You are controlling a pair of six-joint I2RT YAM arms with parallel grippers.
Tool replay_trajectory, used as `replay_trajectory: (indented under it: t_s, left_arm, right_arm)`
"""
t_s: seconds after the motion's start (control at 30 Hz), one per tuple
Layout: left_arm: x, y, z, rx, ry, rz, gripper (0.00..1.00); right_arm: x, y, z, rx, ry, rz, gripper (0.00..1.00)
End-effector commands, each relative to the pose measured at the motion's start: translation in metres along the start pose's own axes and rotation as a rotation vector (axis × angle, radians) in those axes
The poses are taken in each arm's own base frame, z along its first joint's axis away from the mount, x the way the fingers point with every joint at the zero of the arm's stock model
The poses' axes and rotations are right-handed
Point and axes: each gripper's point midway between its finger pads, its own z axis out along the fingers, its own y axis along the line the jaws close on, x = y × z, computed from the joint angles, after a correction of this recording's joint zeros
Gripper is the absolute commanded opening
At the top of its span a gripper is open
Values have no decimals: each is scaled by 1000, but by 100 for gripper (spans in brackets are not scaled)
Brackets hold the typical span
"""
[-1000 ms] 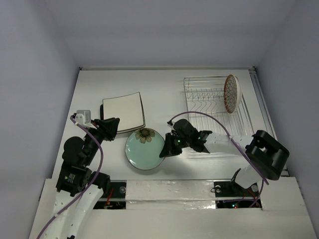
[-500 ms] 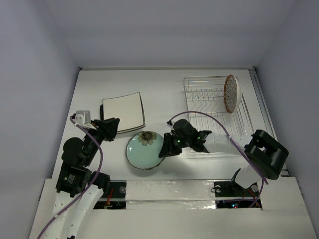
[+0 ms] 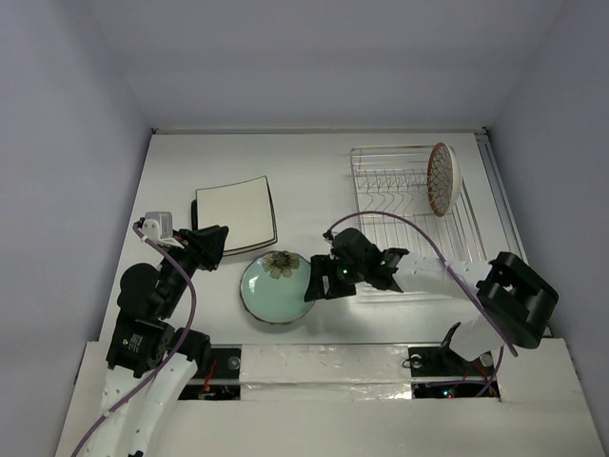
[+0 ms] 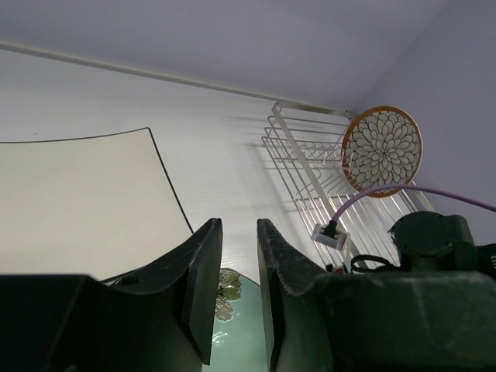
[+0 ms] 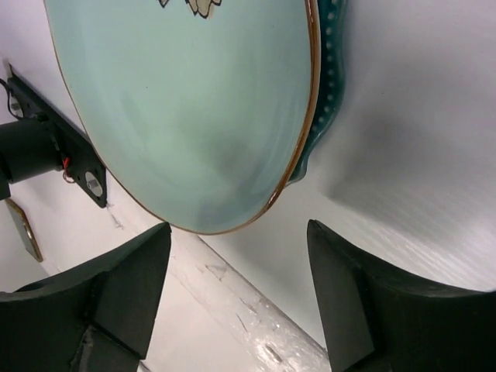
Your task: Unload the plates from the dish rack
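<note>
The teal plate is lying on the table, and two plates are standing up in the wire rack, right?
Not quite. Only one plate stands in the dish rack: the round brown-rimmed petal-patterned plate, as the top external view shows. The teal plate does lie on the table.
</note>
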Motion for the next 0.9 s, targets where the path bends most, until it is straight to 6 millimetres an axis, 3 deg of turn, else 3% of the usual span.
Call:
replay_trajectory:
  t_s: [0.0,0.13,0.23,0.27,0.3,0.33,0.37,0.47,0.5,0.57,0.6,0.63,0.67,0.73,0.77,0.83,0.87]
  left_arm:
    - [-13,-9,-3,35,-44,11,22]
    - [-12,-8,-2,34,-42,10,22]
    - [-13,-9,-3,36,-47,10,22]
    - [-13,-9,-3,36,-47,10,22]
    - [-14,-9,-3,37,-48,10,22]
    - [-13,-9,-2,36,-47,10,22]
    - [-13,-8,-2,34,-46,10,21]
    - [-12,-8,-2,32,-44,10,19]
    - [-12,-7,-2,31,-42,9,16]
    - [-12,-7,-2,27,-45,8,3]
    - [-12,-5,-1,19,-42,7,0]
    - [-12,-5,-1,16,-43,7,0]
    - [-12,-5,-1,17,-45,7,0]
    - [-12,-6,-1,25,-42,6,0]
    - [-11,-6,-1,26,-40,4,0]
    - [-11,-9,-2,36,-40,5,0]
    - [-11,-11,-3,47,-38,5,5]
  right_arm:
    - [-24,21,-21,-5,-91,-73,79]
    - [-34,31,-60,30,-159,-117,83]
    - [-53,40,-96,64,-275,-159,52]
    - [-70,42,-121,95,-390,-165,20]
    - [-87,49,-143,116,-482,-172,5]
    - [-97,47,-160,159,-548,-169,0]
    - [-114,26,-189,299,-670,-148,0]
    - [-145,0,-249,490,-845,-97,0]
    - [-160,-28,-280,635,-948,-34,0]
    - [-171,-56,-318,801,-1012,12,0]
    - [-176,-83,-347,938,-1063,79,2]
    - [-178,-100,-353,1036,-1028,76,8]
    - [-182,-107,-368,1094,-1041,100,28]
    - [-191,-131,-378,1201,-1005,132,54]
    - [-197,-134,-383,1227,-996,123,67]
    - [-206,-144,-386,1257,-976,130,72]
    - [-212,-160,-381,1293,-927,143,72]
